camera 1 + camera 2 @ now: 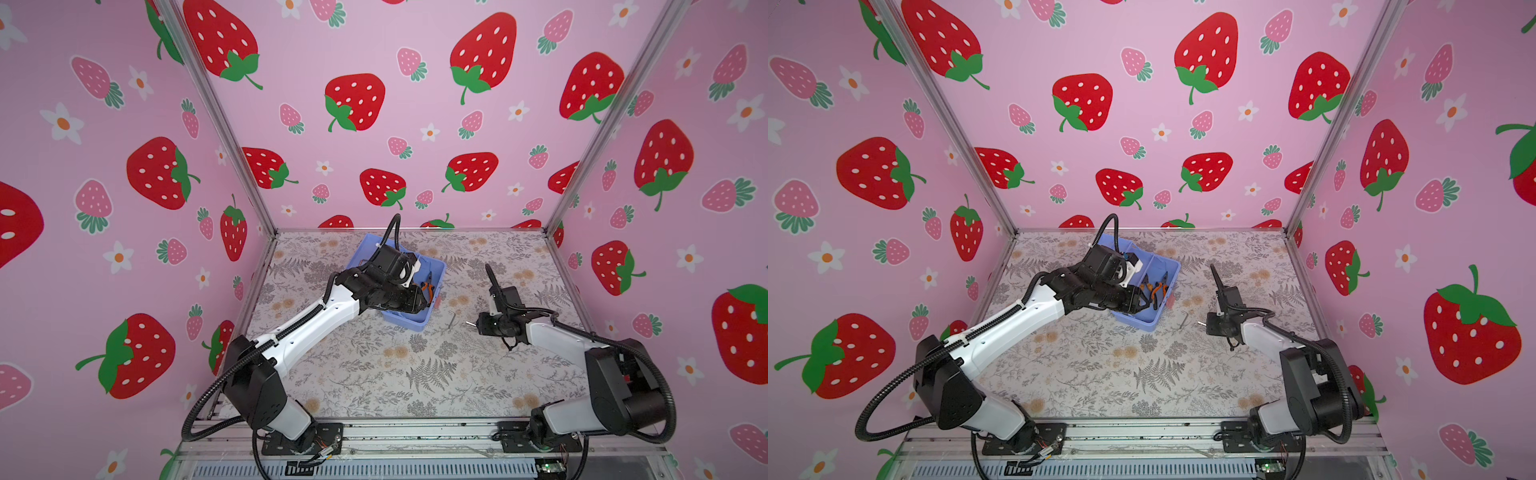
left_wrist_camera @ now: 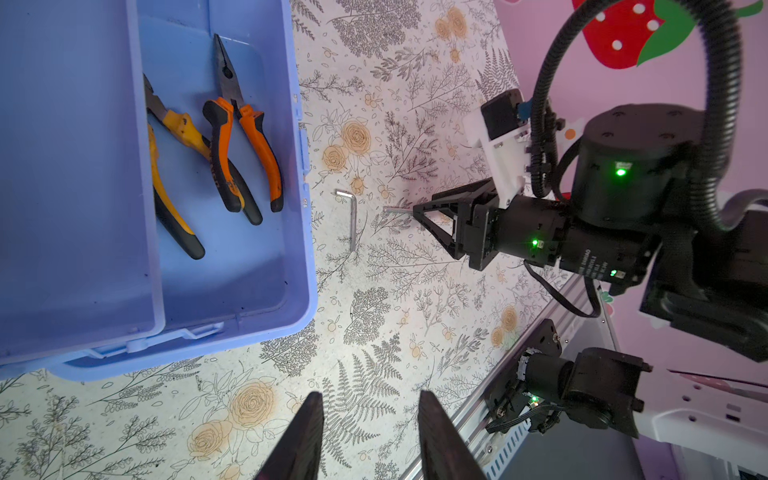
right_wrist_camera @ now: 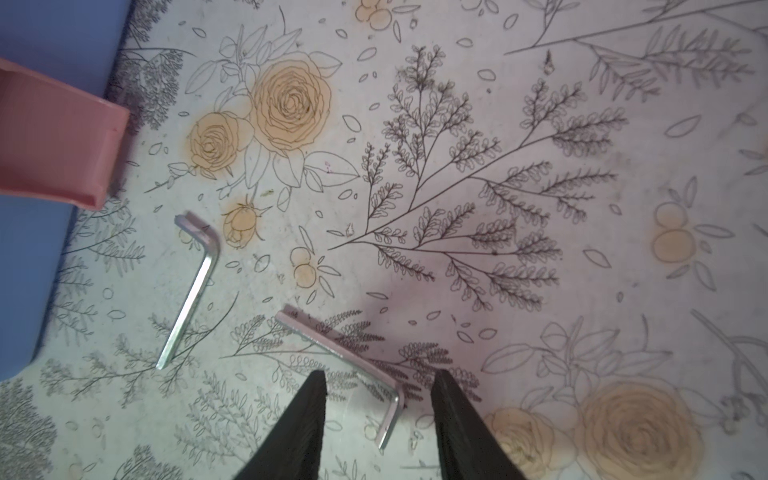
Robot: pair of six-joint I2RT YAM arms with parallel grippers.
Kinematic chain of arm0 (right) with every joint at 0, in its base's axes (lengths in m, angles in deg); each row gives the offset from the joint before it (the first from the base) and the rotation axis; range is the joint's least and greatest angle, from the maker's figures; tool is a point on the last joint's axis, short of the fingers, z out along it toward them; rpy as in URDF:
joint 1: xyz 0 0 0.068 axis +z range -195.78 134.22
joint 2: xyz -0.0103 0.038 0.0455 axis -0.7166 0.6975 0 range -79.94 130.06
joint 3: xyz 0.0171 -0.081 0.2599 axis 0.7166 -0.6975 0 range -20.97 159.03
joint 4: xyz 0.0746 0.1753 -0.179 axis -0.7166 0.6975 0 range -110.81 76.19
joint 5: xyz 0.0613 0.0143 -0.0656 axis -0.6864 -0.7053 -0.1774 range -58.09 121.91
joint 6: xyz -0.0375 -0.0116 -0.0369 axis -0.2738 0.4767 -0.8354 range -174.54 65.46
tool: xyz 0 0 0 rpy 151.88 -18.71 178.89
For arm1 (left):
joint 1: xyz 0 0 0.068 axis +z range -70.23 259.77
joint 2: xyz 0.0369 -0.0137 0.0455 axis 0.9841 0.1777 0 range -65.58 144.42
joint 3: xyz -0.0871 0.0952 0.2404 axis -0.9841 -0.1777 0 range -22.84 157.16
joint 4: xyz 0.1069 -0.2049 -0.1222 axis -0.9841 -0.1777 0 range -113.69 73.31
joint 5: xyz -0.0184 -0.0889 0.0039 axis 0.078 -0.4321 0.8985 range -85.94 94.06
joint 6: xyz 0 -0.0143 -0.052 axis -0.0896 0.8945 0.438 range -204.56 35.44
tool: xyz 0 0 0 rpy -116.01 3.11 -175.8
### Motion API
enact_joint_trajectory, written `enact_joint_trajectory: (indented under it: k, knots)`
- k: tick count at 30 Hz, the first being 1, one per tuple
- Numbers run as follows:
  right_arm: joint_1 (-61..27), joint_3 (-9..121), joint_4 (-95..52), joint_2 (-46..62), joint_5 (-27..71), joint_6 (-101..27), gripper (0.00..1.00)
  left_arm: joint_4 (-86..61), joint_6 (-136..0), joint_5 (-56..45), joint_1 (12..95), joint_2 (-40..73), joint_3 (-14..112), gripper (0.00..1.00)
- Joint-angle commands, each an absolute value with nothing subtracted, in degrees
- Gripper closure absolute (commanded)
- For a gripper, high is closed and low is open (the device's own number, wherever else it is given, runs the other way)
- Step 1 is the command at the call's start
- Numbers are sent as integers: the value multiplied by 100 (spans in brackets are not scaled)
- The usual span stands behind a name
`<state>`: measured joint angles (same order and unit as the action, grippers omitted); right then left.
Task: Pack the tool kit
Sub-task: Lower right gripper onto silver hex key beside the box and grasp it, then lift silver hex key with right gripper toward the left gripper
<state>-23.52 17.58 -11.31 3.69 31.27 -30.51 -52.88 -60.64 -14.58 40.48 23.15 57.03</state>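
Two hex keys (image 3: 191, 286) on tabletop (image 3: 540, 332) | your right fingers (image 3: 307, 419) apart, astride one hex key (image 3: 340, 353) at its bend | your left fingers (image 2: 303, 436) apart, empty | pliers (image 2: 245, 137) in box (image 2: 303, 249)

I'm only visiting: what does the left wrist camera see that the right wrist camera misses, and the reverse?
Only the left wrist view: orange-handled pliers and yellow-handled pliers inside the blue box, plus the right gripper seen from outside. Only the right wrist view: the box's pink latch and the bent end of a second hex key between that gripper's parted fingers. Both: the floral table, the box's blue wall, and one hex key lying loose beside it.
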Motion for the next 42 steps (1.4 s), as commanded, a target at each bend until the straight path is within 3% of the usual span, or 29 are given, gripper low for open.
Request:
enact_joint_trajectory:
  k: [1, 7, 13, 21, 26, 42]
  knots:
    - [-2302, 1937, -892, 623, 3334, -3349, 55, -5399, -6148, -1478, 4030, 2420, 5967, 59]
    - [-2139, 1905, -983, 870, 3184, -3291, 64, -5456, -6158, -1511, 4030, 2470, 6011, 59]
    - [-1790, 1524, -1370, 670, 2920, -2935, 66, -5497, -6163, -1589, 4030, 2591, 6063, 59]
    - [-1528, 1414, -1161, 515, 3430, -2849, 92, -5477, -6128, -1695, 4030, 2688, 6065, 59]
    - [-1519, 1395, -1223, 292, 3481, -2826, 100, -5498, -6114, -1729, 4030, 2732, 6081, 59]
    - [-1519, 1300, -1633, -469, 2464, -2575, 100, -5515, -6110, -1809, 4003, 2753, 6108, 57]
